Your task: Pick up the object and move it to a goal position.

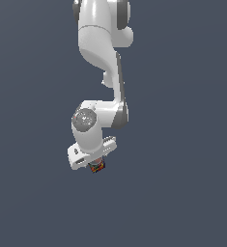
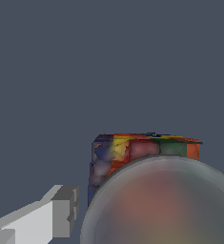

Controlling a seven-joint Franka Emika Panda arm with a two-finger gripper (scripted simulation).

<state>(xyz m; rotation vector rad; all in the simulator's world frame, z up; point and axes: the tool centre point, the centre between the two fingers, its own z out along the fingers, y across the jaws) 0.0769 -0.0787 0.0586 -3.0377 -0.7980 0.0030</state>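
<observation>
Plain slate-grey ground is filling both views, with no goal marker showing. The white hand (image 1: 92,159) is hanging directly over the object (image 1: 97,167), which is lying just beneath it, partly hidden. Only one finger (image 2: 56,217) is showing beside the block, so whether the hand is spread or pinching it cannot be told.

Open room: you see plain grey surface on every side of the claw (image 1: 96,161), with nothing standing on it.
Sole obstruction: the object (image 1: 97,167) sits directly under the claw, just beside its one visible finger (image 2: 61,212) in the wrist view.
Overhead: your arm (image 1: 105,72) fills the upper centre of the exterior view.
</observation>
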